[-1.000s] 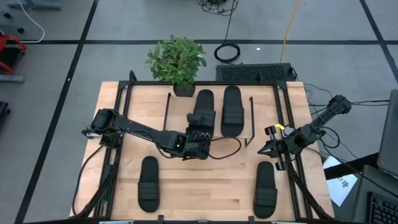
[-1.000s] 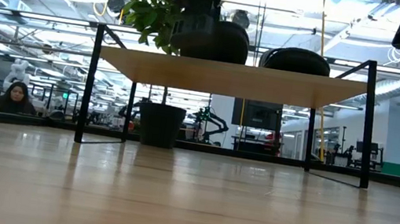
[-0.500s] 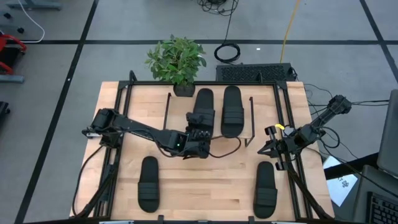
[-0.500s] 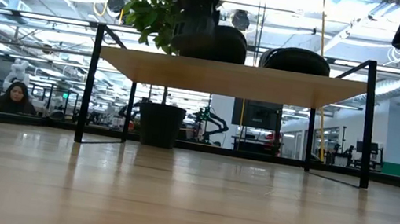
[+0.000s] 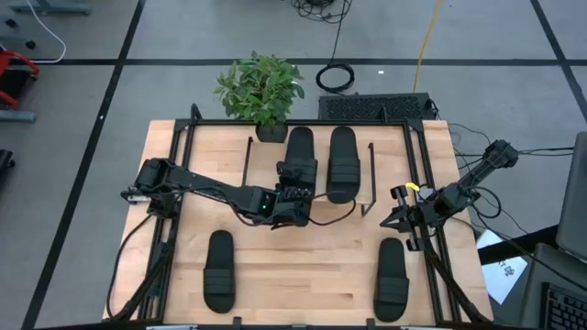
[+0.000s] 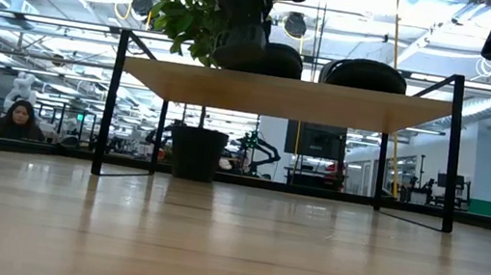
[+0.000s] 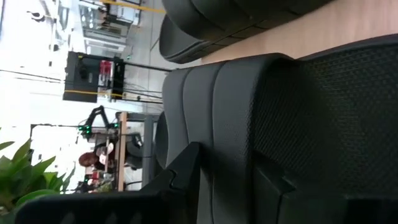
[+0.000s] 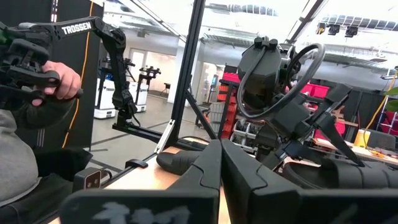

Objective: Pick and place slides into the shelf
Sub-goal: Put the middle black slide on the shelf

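The table (image 5: 303, 266) is pale, slightly shiny wood with visible grain, framed by black metal rails. The shelf (image 6: 286, 96) has a smooth light wood top board on thin black metal wire legs. The slides (image 5: 342, 163) look like matt black rubber; up close, one strap (image 7: 323, 118) shows a fine pebbled texture.

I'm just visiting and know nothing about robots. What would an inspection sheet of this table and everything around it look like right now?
Surface: light wood table with black rails.
Job's things: two slides lie side by side on the shelf top; one slide on the table front left, one front right.
Clutter: potted plant at the table's far edge.
Grippers: left gripper at the near end of the left shelf slide, fingers partly apart; right gripper shut, empty, waiting at the right edge.
Cables: a black cable loops from the left arm; coiled cable on the floor.
Surroundings: seated person beyond the table; a person's hand on a control handle.
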Robot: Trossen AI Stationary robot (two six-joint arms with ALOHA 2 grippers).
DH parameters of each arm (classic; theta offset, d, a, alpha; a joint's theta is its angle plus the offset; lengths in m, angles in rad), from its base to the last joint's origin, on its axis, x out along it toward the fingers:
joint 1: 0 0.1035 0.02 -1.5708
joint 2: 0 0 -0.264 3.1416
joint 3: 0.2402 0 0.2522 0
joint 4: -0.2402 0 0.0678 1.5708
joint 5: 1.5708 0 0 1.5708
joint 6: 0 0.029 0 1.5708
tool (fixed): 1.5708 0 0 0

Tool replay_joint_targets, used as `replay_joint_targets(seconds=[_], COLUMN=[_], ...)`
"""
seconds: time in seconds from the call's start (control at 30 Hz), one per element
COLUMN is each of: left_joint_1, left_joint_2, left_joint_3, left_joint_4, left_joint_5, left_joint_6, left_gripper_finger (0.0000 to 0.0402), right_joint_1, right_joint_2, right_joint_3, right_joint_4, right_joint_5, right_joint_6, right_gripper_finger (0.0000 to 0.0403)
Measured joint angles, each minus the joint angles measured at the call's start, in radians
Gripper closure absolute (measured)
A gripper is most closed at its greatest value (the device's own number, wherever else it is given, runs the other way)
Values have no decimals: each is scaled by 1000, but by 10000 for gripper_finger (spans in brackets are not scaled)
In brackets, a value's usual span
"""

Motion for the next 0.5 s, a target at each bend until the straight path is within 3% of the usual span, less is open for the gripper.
replay_joint_targets(seconds=[0.2,0.5], left_joint_1=[0,-3], left_joint_2=[0,0], left_joint_3=[0,0], left_joint_4=[-15,-13], left_joint_5=[11,-13], left_joint_6=[-20,-34], left_gripper_finger=[290,173], right_joint_1=[0,0], right_joint_2=[0,0], right_joint_3=[0,0], right_joint_4=[0,0], right_joint_5=[0,0], right_joint_6=[0,0], right_gripper_finger=[403,403])
